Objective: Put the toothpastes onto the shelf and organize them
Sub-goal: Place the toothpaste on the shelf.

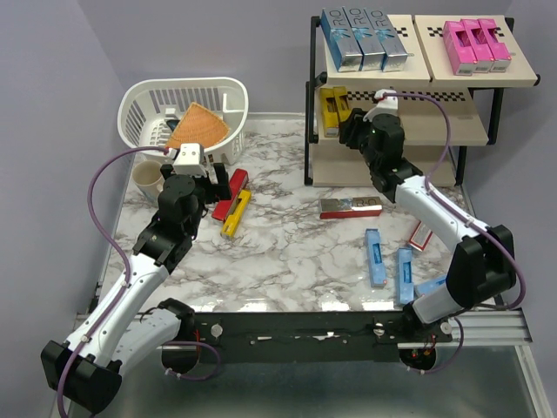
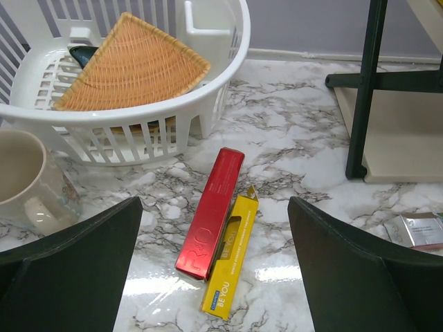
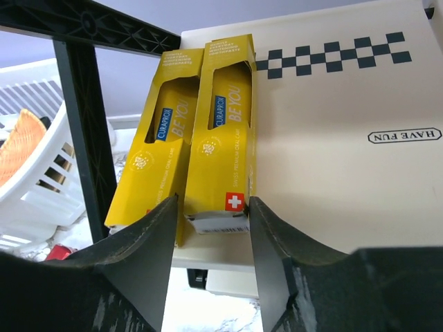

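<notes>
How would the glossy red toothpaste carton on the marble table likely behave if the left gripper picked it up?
The glossy red toothpaste carton looks like thin cardboard: probably light and stiff, though squeezing might dent it. Its shiny finish may prove slippery. Flat-sided, it shouldn't roll, but it touches the yellow toothpaste carton, which could shift.

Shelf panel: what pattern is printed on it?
A black-and-white checkered strip, best seen in the right wrist view.
</notes>
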`<state>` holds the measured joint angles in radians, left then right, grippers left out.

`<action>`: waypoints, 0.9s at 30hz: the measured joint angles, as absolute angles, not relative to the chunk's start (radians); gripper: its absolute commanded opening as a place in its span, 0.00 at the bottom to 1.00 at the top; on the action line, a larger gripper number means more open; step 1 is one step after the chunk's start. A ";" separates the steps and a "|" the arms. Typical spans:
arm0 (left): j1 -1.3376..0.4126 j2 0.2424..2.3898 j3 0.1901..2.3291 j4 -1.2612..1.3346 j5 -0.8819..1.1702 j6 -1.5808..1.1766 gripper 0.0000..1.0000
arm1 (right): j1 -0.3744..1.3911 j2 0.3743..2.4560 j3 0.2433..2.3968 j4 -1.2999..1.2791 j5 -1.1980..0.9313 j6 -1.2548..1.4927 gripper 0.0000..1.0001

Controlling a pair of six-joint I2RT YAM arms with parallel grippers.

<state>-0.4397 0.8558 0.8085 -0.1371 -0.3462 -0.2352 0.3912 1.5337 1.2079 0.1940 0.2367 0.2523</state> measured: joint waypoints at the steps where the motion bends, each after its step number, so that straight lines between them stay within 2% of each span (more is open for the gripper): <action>1: -0.440 0.856 0.809 -0.137 -0.346 -0.235 0.99 | 0.391 1.528 1.204 0.194 0.236 0.255 0.50; 3: -0.440 0.856 0.809 -0.137 -0.345 -0.235 0.99 | 0.391 1.516 1.197 0.194 0.229 0.261 0.49; 5: -0.440 0.856 0.809 -0.137 -0.345 -0.235 0.99 | 0.391 1.509 1.196 0.194 0.225 0.262 0.44; 12: -0.440 0.860 0.809 -0.137 -0.345 -0.235 0.99 | 0.391 1.492 1.186 0.194 0.214 0.271 0.45; 19: -0.440 0.879 0.809 -0.136 -0.340 -0.237 0.99 | 0.391 1.429 1.134 0.177 0.205 0.282 0.60; 27: -0.440 1.022 0.812 -0.146 -0.270 -0.260 0.99 | 0.391 1.136 0.957 0.154 0.133 0.304 0.87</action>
<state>-0.4397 1.0222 0.8116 -0.1455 -0.2703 -0.2604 0.3912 1.1358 0.9573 0.1543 0.1326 0.3042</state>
